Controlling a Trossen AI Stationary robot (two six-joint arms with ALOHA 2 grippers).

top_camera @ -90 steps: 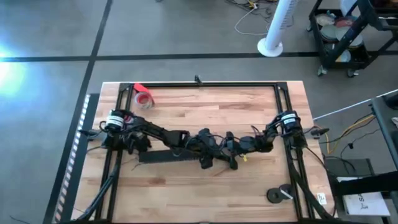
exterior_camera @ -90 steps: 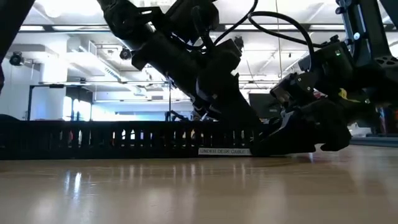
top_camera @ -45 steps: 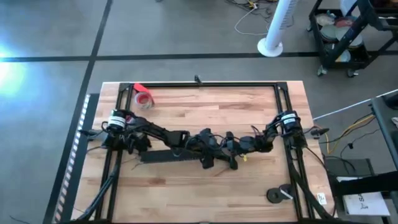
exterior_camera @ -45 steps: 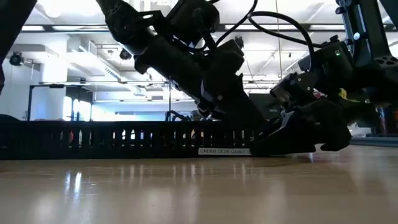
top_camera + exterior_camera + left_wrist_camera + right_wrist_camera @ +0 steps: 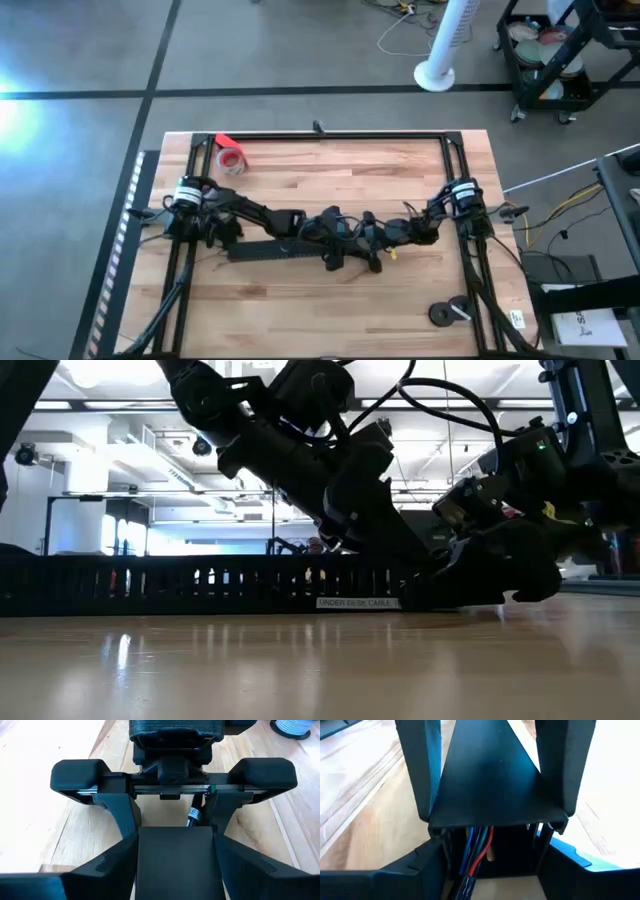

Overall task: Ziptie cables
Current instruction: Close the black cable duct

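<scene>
Our left gripper [image 5: 340, 243] and right gripper [image 5: 372, 243] meet nose to nose at mid-worktop [image 5: 320, 310], each clamped on the wide black tray [image 5: 275, 251]. The cables [image 5: 476, 851] lie inside the tray, between our right fingers [image 5: 422, 765].

One camera hangs overhead, looking straight down on the whole pale wooden table [image 5: 330, 300] and grey floor around it. Another sits at table-top height, facing level across the boards into the room. Each wrist camera peers at close range along a long slotted black plastic cable tray [image 5: 200, 585], which the overhead and low views share.
</scene>
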